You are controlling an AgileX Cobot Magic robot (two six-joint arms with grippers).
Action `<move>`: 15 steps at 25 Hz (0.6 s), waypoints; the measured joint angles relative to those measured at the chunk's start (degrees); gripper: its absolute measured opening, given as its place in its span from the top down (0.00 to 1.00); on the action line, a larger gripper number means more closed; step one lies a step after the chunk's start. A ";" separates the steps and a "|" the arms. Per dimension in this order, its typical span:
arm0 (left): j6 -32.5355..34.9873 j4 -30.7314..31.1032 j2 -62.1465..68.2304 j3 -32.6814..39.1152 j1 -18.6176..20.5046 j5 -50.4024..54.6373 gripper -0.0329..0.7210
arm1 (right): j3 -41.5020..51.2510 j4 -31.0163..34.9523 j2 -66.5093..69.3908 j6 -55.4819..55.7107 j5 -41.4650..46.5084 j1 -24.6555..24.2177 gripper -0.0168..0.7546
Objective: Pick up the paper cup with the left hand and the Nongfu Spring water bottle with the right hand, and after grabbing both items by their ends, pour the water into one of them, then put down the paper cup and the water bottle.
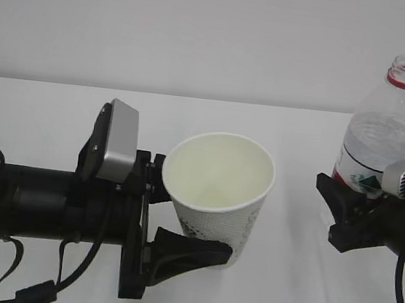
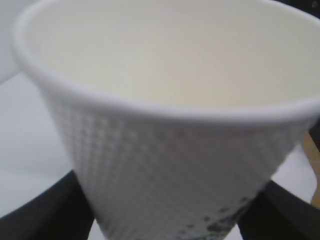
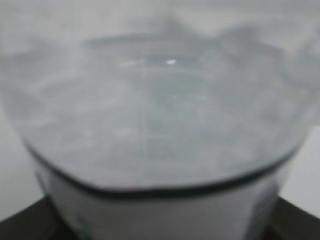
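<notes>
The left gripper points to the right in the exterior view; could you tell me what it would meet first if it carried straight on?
The left gripper already has the paper cup between its fingers, so it would press the cup first. Further along stands the bottle, though depth there is unclear.
</notes>
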 joint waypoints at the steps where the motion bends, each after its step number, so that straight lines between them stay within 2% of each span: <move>1: 0.00 -0.44 0.00 -0.11 -0.78 0.21 0.18 | 0.00 -0.12 0.00 0.00 0.00 0.00 0.36; 8: 0.00 -1.23 2.33 -2.56 -6.84 2.73 0.18 | 0.00 -2.92 0.00 -0.21 0.00 0.00 0.36; 15: 0.00 -1.97 2.90 -2.95 -8.31 3.41 0.18 | 0.00 -6.22 0.00 -5.20 0.00 0.00 0.36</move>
